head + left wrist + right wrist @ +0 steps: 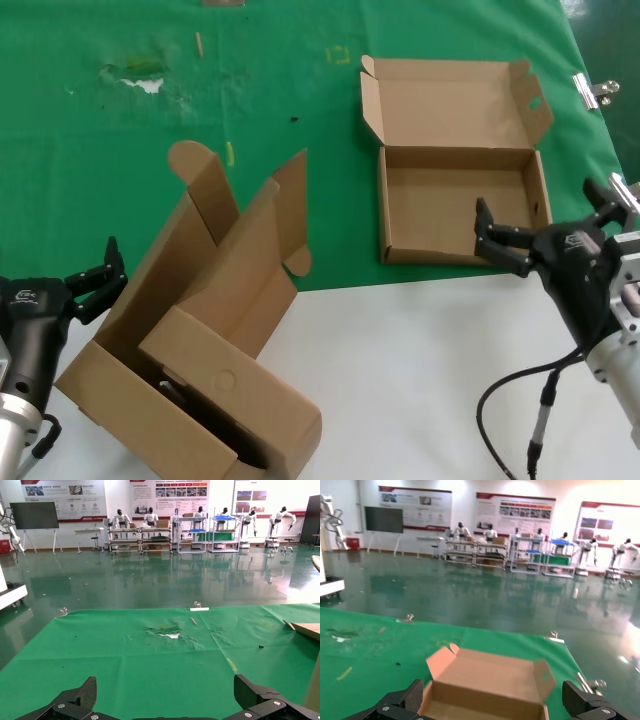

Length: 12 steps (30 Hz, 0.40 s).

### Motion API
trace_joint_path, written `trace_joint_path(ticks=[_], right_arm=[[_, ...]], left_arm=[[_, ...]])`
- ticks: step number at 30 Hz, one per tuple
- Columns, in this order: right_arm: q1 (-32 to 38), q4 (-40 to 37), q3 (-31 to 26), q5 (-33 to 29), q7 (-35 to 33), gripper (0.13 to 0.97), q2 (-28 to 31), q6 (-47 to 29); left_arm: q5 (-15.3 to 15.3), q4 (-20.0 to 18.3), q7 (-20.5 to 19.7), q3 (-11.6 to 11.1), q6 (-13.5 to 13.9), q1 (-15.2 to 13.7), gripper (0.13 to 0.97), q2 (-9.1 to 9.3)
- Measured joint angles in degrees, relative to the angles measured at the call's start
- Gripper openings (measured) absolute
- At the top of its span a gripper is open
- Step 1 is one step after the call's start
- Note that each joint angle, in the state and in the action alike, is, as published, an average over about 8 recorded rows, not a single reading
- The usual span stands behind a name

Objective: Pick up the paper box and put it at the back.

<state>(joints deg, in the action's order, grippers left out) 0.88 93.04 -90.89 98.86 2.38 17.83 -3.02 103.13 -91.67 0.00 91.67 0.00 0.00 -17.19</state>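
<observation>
The box (455,165) lies open on the green cloth (120,110), at about two o'clock in the head view, lid folded back flat toward twelve, its near wall just short of the cloth's front edge where the white tabletop (420,360) begins. No print shows on its cardboard. The right gripper (537,226) hovers at the box's front right corner, fingers spread wide, one black fingertip (484,212) over the tray's near wall; whether it touches is hard to say.

The left gripper (96,275) sits at eight o'clock, fingers apart, holding nothing, just beside the stacked boxes (200,360), which straddle the cloth edge and lean toward seven o'clock. A small logo on each gripper body is too small to read.

Open cloth stretches from ten to twelve o'clock, around the whitish patch (145,82) and yellow marks (340,55). A metal clip (592,92) holds the cloth's right edge at two o'clock.
</observation>
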Motion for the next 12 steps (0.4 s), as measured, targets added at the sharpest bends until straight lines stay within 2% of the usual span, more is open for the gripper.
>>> trace_joint_path(ticks=[12], right_arm=[[-0.34, -0.54, -0.31, 1.7, -0.95, 0.966, -0.25, 1.2]], left_arm=[[0.0, 0.0, 0.0, 0.0, 0.0, 0.0, 0.966, 0.0]])
